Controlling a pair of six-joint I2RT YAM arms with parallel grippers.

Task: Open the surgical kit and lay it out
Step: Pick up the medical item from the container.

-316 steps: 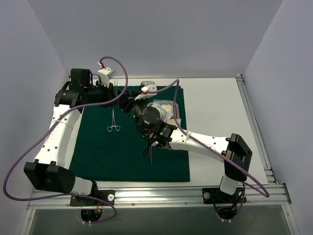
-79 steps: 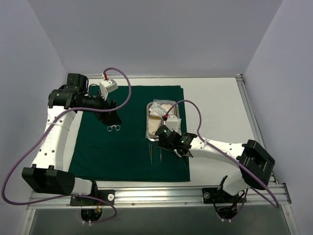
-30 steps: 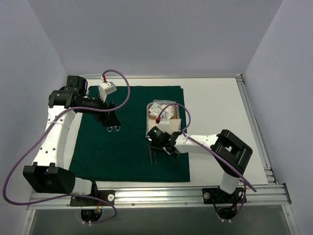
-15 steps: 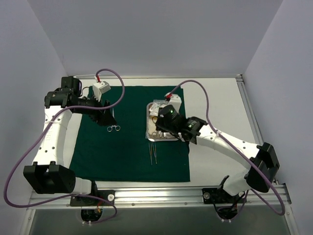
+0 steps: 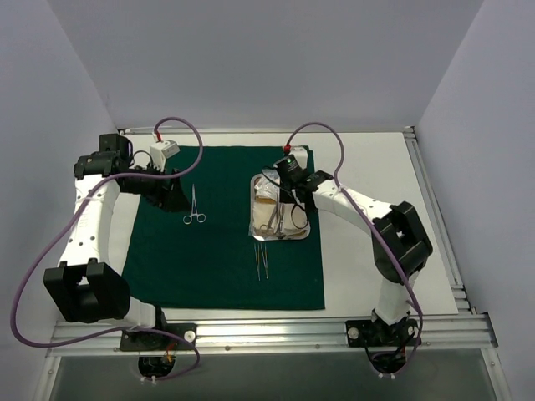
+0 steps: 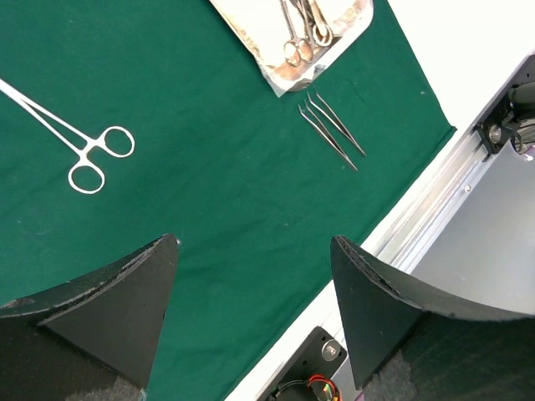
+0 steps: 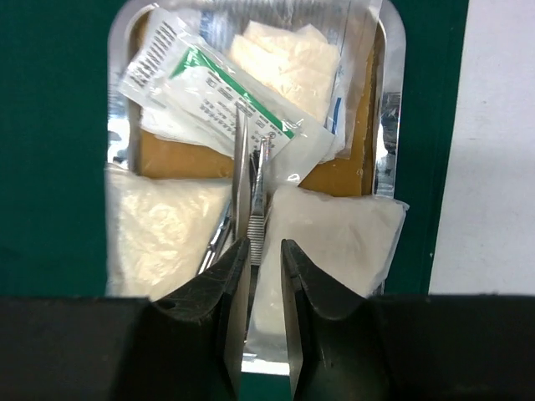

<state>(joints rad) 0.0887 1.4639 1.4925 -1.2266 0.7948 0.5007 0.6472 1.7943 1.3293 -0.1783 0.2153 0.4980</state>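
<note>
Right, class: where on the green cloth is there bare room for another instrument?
On the dark green cloth: the near strip below the silver ring-handled clamp, left of the thin tweezers; and between that clamp and the rectangular steel tray. The tray itself is crowded.

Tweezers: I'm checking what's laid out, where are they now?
Top view: the tweezers lie on the green cloth by the steel tray's near edge, right of the lone clamp.
</note>
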